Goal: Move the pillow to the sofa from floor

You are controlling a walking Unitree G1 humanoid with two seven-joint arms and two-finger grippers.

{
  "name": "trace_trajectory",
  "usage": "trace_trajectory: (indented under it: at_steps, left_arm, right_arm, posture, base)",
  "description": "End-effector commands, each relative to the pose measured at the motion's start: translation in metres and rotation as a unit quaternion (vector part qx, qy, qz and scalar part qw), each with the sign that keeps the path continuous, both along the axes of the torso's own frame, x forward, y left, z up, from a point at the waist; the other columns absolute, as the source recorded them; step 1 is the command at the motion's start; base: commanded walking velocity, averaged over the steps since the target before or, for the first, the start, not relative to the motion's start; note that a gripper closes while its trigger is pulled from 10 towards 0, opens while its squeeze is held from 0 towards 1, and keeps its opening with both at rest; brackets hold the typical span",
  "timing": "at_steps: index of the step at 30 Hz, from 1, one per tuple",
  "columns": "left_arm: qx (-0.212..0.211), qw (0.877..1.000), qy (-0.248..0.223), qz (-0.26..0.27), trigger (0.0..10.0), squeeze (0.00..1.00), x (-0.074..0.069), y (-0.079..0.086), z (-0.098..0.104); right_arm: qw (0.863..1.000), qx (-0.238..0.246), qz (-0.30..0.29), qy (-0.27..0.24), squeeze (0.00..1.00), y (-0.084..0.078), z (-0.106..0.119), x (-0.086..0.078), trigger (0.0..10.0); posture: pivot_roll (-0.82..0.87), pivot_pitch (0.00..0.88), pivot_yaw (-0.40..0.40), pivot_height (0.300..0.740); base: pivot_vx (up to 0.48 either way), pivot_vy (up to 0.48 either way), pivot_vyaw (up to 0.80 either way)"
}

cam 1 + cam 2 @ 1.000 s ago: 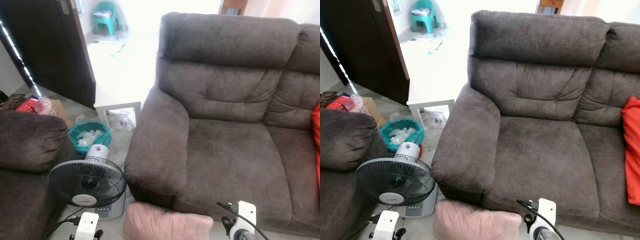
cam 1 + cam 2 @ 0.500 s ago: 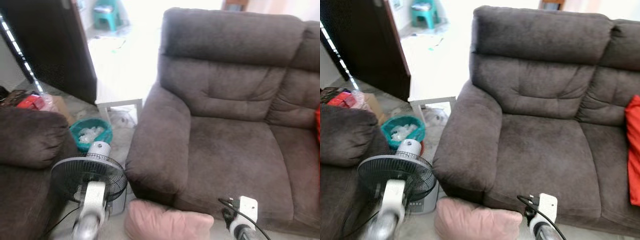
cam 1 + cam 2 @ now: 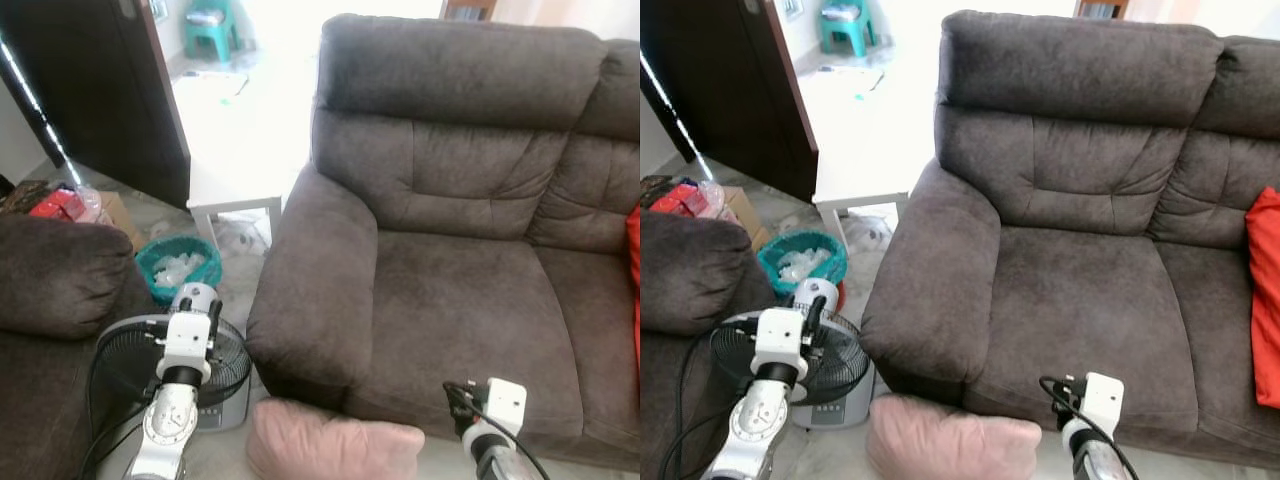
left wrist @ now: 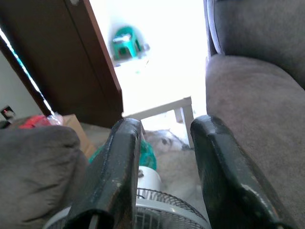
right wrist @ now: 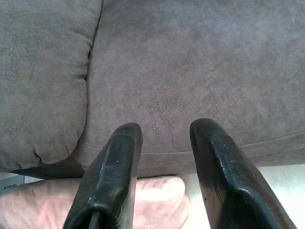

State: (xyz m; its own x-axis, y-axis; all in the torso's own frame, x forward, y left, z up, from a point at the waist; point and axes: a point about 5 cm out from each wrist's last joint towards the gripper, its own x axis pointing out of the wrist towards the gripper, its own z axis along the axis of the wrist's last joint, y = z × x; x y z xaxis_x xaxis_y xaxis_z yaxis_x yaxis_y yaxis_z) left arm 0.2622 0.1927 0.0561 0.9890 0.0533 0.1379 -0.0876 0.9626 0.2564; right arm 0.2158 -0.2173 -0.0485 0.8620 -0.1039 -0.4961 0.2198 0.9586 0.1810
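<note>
Pillow [image 3: 333, 452] – pale pink, soft, rumpled – lies on floor [image 3: 235, 300] against near sofa [image 3: 470, 290] front. Left hand [image 4: 162, 176] & right hand [image 5: 159, 174] both open, empty.

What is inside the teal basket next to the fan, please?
The teal basket holds pale crumpled waste, possibly plastic. Its lower contents are hidden by that pile and by the fan in front.
</note>
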Motion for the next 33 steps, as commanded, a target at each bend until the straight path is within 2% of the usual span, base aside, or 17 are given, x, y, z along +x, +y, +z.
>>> trace_trajectory:
  at_steps: [1,4,8,9,18,19,20,21,24,33]
  left_arm:
    - [0.005,1.000,-0.004,-0.002,10.0,0.00,-0.008,0.000,0.004]
    - [0.014,1.000,-0.010,0.001,10.0,0.00,-0.015,0.004,0.007]
    - [0.007,1.000,-0.014,0.008,10.0,0.00,-0.009,0.005,0.014]
    - [0.000,1.000,-0.006,0.001,10.0,0.00,-0.003,0.002,0.012]
    - [-0.001,1.000,0.007,-0.017,10.0,0.00,0.001,-0.004,0.015]
    - [-0.001,1.000,0.008,-0.017,10.0,0.00,0.001,-0.004,0.015]
    - [-0.001,1.000,0.009,-0.018,10.0,0.00,0.001,-0.004,0.014]
    - [-0.001,1.000,0.009,-0.018,10.0,0.00,0.001,-0.004,0.014]
    - [-0.002,1.000,0.011,-0.017,10.0,0.00,0.000,-0.004,0.014]
    - [-0.004,1.000,0.019,-0.021,10.0,0.00,0.001,-0.005,0.012]
  right_arm:
    - [1.000,-0.001,-0.002,-0.005,0.00,-0.001,0.000,-0.002,10.0]
    - [1.000,0.002,-0.002,-0.008,0.00,-0.001,0.000,-0.001,10.0]
    - [1.000,0.002,-0.001,-0.010,0.00,0.000,0.001,-0.001,10.0]
    - [1.000,-0.002,0.005,-0.009,0.00,0.000,0.001,-0.001,10.0]
    - [1.000,-0.014,0.010,-0.004,0.00,0.001,0.000,-0.002,10.0]
    - [0.997,-0.030,0.021,-0.065,0.00,0.002,0.014,0.009,10.0]
    - [0.979,-0.064,0.035,-0.188,0.00,0.007,0.048,0.026,10.0]
    - [0.973,-0.071,0.038,-0.217,0.00,0.009,0.058,0.028,10.0]
    - [0.970,-0.074,0.038,-0.227,0.00,0.010,0.062,0.028,10.0]
    - [0.971,-0.075,0.043,-0.224,0.00,0.011,0.066,0.023,10.0]
  posture:
    - [0.06,0.031,-0.019,0.740]
    - [0.06,0.031,-0.019,0.740]
    - [0.06,0.028,-0.021,0.740]
    - [0.06,0.025,-0.019,0.740]
    - [0.04,0.013,-0.003,0.740]
    - [0.04,0.013,-0.003,0.740]
    - [0.04,0.009,-0.004,0.740]
    - [0.04,0.008,-0.004,0.740]
    - [0.04,0.007,-0.004,0.740]
    - [0.04,0.000,-0.005,0.685]
  base:
    - [0.000,0.000,0.00]
    - [0.000,0.000,0.00]
    - [0.000,0.000,0.00]
    - [0.000,0.000,0.00]
    - [0.000,0.000,0.00]
    - [0.000,0.000,0.00]
    - [0.000,0.000,0.00]
    - [0.000,0.000,0.00]
    - [0.000,0.000,0.00]
    - [0.000,0.000,0.00]
